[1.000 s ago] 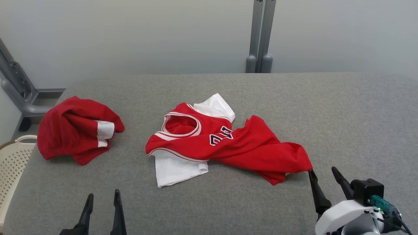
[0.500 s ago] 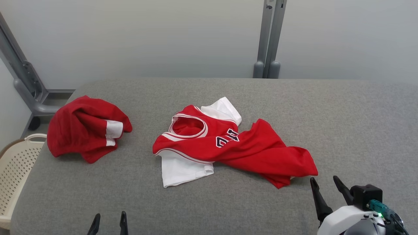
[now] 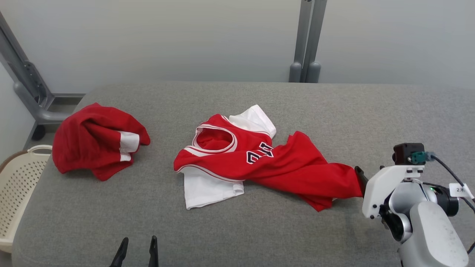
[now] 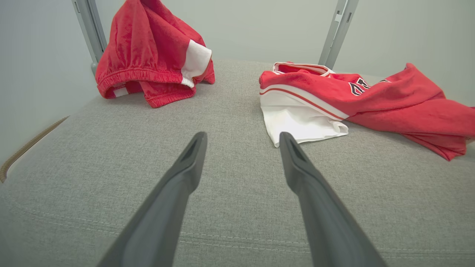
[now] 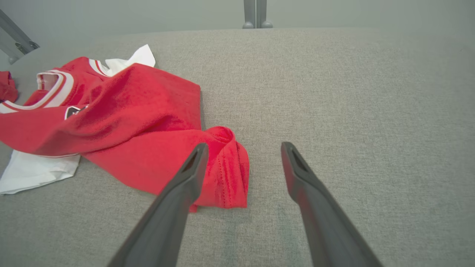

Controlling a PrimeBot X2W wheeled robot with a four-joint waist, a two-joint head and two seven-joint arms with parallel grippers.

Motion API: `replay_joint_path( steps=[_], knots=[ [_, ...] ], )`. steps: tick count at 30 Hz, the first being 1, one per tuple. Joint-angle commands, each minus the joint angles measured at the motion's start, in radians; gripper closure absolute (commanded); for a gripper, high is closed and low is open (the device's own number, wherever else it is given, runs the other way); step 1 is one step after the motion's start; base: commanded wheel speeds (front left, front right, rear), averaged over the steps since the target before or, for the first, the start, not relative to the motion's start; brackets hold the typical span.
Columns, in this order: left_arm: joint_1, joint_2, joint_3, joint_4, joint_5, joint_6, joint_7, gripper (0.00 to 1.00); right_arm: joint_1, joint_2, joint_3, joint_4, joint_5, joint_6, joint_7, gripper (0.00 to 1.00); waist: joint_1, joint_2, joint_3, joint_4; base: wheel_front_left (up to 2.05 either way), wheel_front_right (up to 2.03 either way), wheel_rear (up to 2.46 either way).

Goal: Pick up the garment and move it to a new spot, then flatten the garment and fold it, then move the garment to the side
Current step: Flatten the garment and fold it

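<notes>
The garment (image 3: 259,163) is a red jersey with white sleeves and a dark number, lying crumpled in the middle of the grey padded table (image 3: 237,100). My right gripper (image 5: 243,148) is open just above the table, with its left finger over the jersey's bunched right hem (image 5: 222,174). In the head view one dark finger (image 3: 359,175) pokes out from behind the white wrist at that hem. My left gripper (image 3: 138,241) stands open near the table's front edge; the white sleeve (image 4: 300,124) lies just beyond its right fingertip, apart from it.
A second red garment with white bands (image 3: 96,144) sits heaped at the table's left. A cream perforated basket (image 3: 18,185) stands beside the left edge. Grey metal posts (image 3: 306,40) rise behind the table. Bare grey table surface stretches to the right of the jersey.
My right arm has moved forward to the jersey's right hem. The head camera shifted, and the left gripper has moved lower. Neither garment has moved.
</notes>
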Motion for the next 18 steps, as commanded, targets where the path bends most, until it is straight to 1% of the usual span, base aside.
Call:
replay_joint_path(
  steps=[1, 7, 11, 15, 17, 18],
  knots=[
    [-0.015, 0.002, 0.0, 0.004, 0.0, -0.003, 0.0, 0.0, -0.033, -0.001, -0.007, 0.027, 0.004, 0.0, 0.026, 0.0, 0.0, -0.0001, 0.011, 0.016, 0.0, 0.0, 0.0],
    [-0.029, 0.011, -0.016, 0.011, 0.004, -0.009, 0.009, 0.0, -0.149, -0.002, -0.041, 0.163, -0.025, 0.0, 0.13, 0.0, 0.0, -0.0001, 0.043, 0.062, 0.0, 0.0, 0.0],
    [-0.038, 0.015, -0.022, 0.008, 0.002, -0.012, 0.013, 0.0, -0.209, -0.008, -0.06, 0.229, -0.048, 0.0, 0.153, 0.0, 0.0, -0.0001, 0.07, 0.086, 0.0, 0.0, 0.0],
    [-0.05, 0.014, -0.031, 0.006, 0.0, -0.016, 0.016, 0.0, -0.251, -0.011, -0.112, 0.281, -0.087, 0.0, 0.166, 0.0, 0.0, -0.0001, 0.098, 0.103, 0.0, 0.0, 0.0],
    [-0.058, 0.011, -0.037, 0.008, -0.001, -0.015, 0.017, 0.0, -0.266, -0.008, -0.139, 0.301, -0.104, 0.0, 0.173, 0.06, 0.0, -0.0001, 0.107, 0.109, 0.0, 0.0, 0.0],
    [-0.061, 0.009, -0.039, 0.008, -0.002, -0.014, 0.018, 0.0, -0.27, -0.008, -0.154, 0.31, -0.115, 0.0, 0.175, 0.13, 0.0, -0.0001, 0.111, 0.111, 0.0, 0.0, 0.0]
  ],
)
